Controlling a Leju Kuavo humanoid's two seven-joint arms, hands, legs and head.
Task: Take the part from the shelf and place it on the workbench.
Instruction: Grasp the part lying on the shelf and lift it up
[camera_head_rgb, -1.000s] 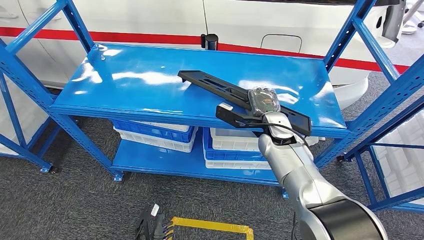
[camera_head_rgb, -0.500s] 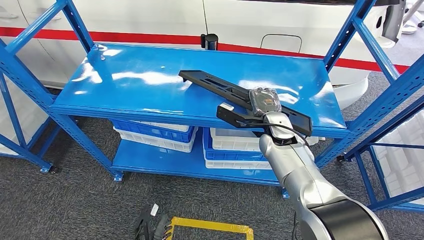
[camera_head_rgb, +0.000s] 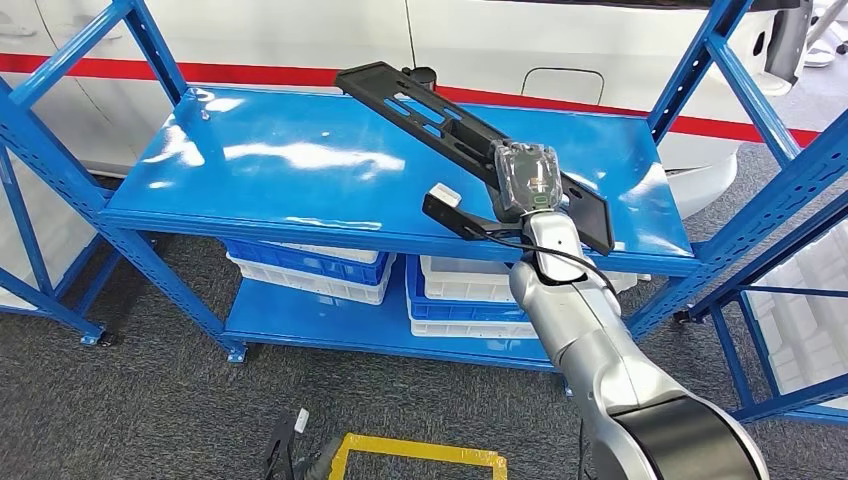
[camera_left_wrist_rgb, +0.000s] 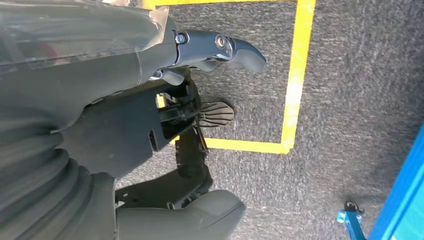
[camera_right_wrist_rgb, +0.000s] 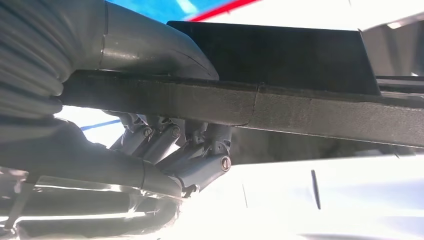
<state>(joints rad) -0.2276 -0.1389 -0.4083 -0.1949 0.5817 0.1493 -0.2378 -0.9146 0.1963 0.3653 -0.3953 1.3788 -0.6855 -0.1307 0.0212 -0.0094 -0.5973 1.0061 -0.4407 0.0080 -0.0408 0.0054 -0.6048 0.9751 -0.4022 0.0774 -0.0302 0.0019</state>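
Observation:
The part (camera_head_rgb: 420, 100) is a long black slotted bar. My right hand (camera_head_rgb: 528, 180) grips it near its right end, over the top shelf board (camera_head_rgb: 280, 170) of the blue rack. The bar is tilted, with its far left end raised above the shelf's back edge. Up close in the right wrist view, the fingers (camera_right_wrist_rgb: 190, 145) curl under the bar (camera_right_wrist_rgb: 300, 110) and the thumb lies along its other side. My left hand (camera_left_wrist_rgb: 125, 75) hangs low over the carpet with its fingers apart and nothing in it; it also appears at the head view's lower edge (camera_head_rgb: 285, 455).
Blue and white bins (camera_head_rgb: 310, 270) (camera_head_rgb: 460, 290) stand on the lower shelf. A white vehicle body (camera_head_rgb: 300, 40) with a red stripe is behind the rack. Blue uprights (camera_head_rgb: 700, 70) frame the shelf, and another rack (camera_head_rgb: 790, 200) stands on the right. Yellow tape (camera_head_rgb: 420, 450) marks the floor.
My right hand has lifted the part off the shelf board; its far left end has swung up and back. The left hand has shifted slightly at the lower edge.

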